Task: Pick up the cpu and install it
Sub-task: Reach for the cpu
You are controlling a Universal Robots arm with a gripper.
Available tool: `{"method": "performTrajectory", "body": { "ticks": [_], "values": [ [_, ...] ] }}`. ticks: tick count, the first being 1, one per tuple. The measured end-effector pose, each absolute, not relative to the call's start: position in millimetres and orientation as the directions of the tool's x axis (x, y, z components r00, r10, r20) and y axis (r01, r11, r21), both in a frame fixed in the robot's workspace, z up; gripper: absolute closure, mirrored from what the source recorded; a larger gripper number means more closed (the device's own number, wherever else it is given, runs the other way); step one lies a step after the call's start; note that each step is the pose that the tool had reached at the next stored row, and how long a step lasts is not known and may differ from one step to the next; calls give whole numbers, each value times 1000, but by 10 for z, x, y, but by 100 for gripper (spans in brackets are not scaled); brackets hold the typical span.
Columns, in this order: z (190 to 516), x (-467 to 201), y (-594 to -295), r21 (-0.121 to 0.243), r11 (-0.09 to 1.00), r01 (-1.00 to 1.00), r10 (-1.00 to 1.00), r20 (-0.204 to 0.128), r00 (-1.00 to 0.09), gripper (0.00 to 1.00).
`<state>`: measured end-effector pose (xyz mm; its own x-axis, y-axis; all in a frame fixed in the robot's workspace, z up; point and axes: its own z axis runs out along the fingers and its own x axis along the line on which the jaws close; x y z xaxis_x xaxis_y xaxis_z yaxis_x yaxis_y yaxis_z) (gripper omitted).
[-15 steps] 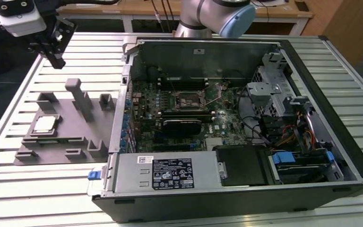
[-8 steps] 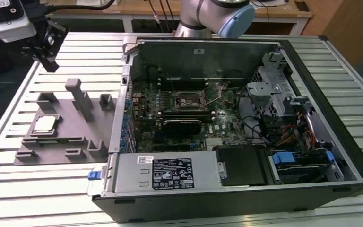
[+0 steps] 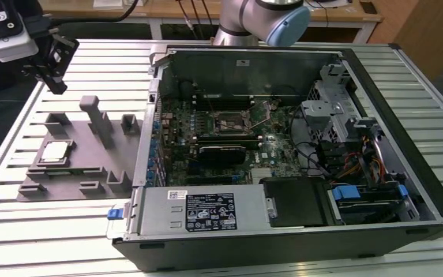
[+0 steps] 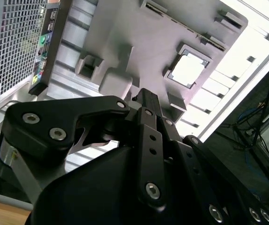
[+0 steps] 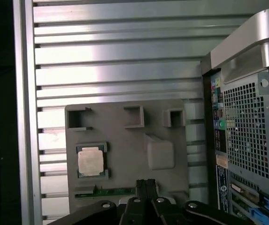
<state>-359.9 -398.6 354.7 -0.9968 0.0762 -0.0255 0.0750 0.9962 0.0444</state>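
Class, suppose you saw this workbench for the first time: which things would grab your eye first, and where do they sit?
The big open computer case dominates the exterior view's right, its motherboard exposed. At that view's left, the shiny cpu rests in a grey fixture plate beside the case. The gripper hangs clear above the plate at that view's top left, jaws shut and empty.

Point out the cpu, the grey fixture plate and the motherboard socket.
cpu (image 5: 91,161): first wrist view, middle of its metal top.
grey fixture plate (image 5: 125,154): first wrist view, bare flat surface.
motherboard socket (image 3: 233,122): exterior view, centre of the frame.
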Motion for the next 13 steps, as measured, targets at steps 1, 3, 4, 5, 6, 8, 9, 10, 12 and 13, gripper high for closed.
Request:
{"method": "performTrajectory", "body": {
  "ticks": [1, 3, 4, 5, 6, 8, 9, 10, 12, 13],
  "values": [
    [3530, -3617, -3986, 44, 996, 75, 76, -26, -997, 89],
    [3497, -3660, -3984, 44, 996, 75, 76, -26, -997, 89],
    [3481, -3680, -3984, 44, 996, 75, 76, -26, -997, 89],
    [3464, -3700, -3984, 44, 996, 75, 76, -26, -997, 89],
    [3447, -3721, -3984, 44, 996, 75, 76, -26, -997, 89],
    [3397, -3779, -3983, 44, 996, 75, 76, -26, -997, 89],
    [3381, -3799, -3982, 44, 996, 75, 76, -26, -997, 89],
    [3364, -3818, -3980, 44, 996, 75, 76, -26, -997, 89],
    [3326, -3852, -3978, 45, 996, 75, 76, -26, -997, 89],
    [3309, -3863, -3978, 45, 996, 75, 76, -26, -997, 89]
  ]
}}
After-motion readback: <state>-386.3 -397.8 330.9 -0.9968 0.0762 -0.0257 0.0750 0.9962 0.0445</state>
